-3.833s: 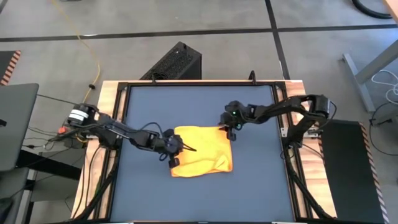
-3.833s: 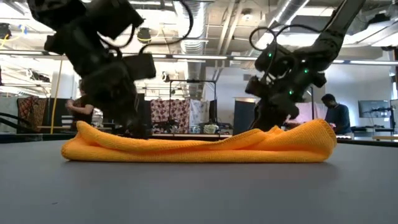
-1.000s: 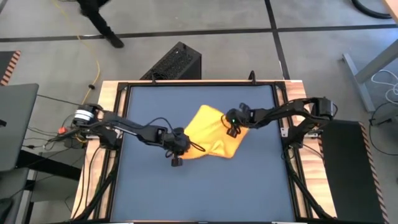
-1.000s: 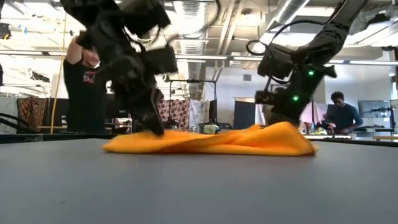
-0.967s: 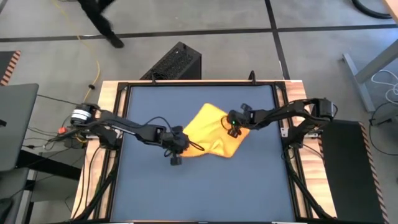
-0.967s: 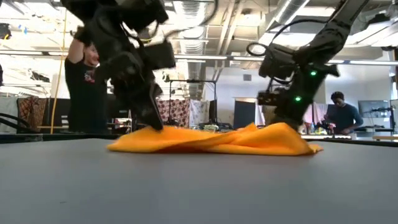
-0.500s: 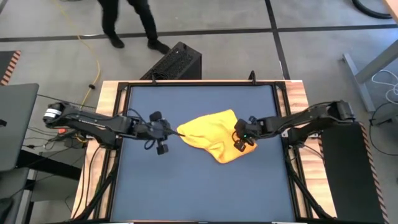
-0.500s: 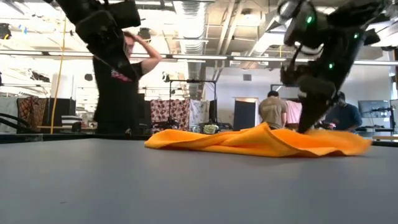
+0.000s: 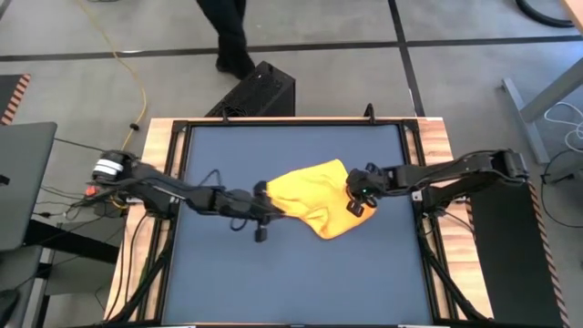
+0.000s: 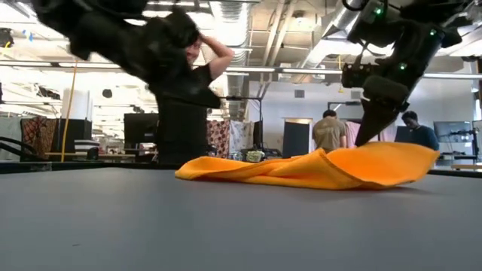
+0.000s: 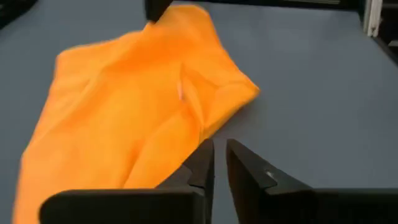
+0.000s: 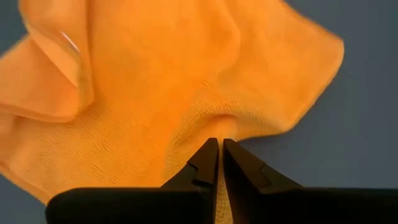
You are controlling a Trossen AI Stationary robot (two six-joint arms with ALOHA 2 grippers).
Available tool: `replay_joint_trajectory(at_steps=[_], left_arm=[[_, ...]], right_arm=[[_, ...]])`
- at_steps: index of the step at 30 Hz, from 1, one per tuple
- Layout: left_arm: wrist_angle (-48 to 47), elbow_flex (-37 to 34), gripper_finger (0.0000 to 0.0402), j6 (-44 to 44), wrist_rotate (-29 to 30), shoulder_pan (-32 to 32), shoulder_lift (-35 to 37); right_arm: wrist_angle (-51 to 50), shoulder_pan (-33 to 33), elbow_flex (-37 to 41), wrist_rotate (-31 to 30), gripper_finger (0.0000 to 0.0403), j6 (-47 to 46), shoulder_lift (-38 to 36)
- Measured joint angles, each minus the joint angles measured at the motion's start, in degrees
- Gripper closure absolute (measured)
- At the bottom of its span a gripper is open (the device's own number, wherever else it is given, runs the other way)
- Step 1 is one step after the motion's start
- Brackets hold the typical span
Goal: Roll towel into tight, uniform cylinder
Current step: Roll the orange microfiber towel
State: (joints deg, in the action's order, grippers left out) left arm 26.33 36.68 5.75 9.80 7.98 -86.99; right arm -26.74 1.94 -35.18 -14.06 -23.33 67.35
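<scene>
Towel (image 9: 314,198) rumpled at centre of the bench (image 9: 291,282), one pincer at each end.
Right pincer (image 9: 355,194) at frame right, nearly closed, pinches the towel's right edge, which is lifted in the low view. Left pincer (image 9: 263,198) at the towel's left edge, fingers a narrow gap apart beside the cloth, holding nothing.

Concrete floor (image 9: 474,23), ceiling pipes (image 10: 286,19), clothes rack (image 10: 226,135)
</scene>
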Motion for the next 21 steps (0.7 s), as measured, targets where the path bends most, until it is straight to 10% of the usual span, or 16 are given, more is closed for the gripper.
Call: replay_joint_trajectory(at_steps=[9, 21], left_arm=[[-18.51, 29.51, 0.0270, -9.26, -1.27, -3.94, -20.49], [-41.54, 54.77, 0.0264, -19.70, -2.07, -5.92, -36.89]], right_arm=[[-0.88, -0.02, -0.09, 0.13, 0.0351, -0.37, 5.98], [-2.93, -0.29, -0.09, 0.52, 0.0351, 2.61, 12.33]])
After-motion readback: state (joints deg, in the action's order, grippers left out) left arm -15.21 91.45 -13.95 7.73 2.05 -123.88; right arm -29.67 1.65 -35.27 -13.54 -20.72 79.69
